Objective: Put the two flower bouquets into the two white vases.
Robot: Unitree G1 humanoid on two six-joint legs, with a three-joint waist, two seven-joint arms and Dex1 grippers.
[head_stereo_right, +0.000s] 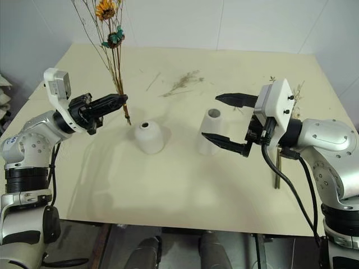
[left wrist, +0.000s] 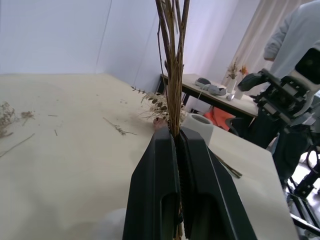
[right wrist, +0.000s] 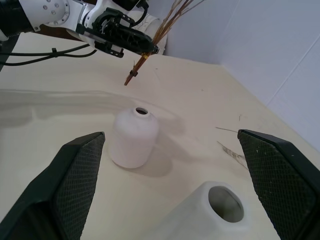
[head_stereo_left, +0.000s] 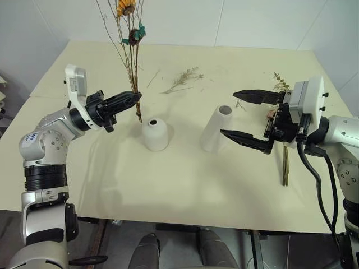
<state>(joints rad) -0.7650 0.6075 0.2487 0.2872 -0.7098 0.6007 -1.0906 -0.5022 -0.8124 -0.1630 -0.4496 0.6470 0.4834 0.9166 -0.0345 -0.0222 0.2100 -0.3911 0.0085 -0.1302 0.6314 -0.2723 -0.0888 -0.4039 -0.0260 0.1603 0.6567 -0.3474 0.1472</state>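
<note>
Left hand: pinching the thin yellow-flowered bunch, upper left of frame.
Right hand: wide, empty.
Risk: stems may miss the short round white vase hole.

Open table between squat vase and cone vase (seemingly gripper-wide).

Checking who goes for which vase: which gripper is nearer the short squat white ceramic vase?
Left. The left gripper holds thin stems just above and beside the squat vase; the right gripper stands open beside the taller cone vase.
</note>
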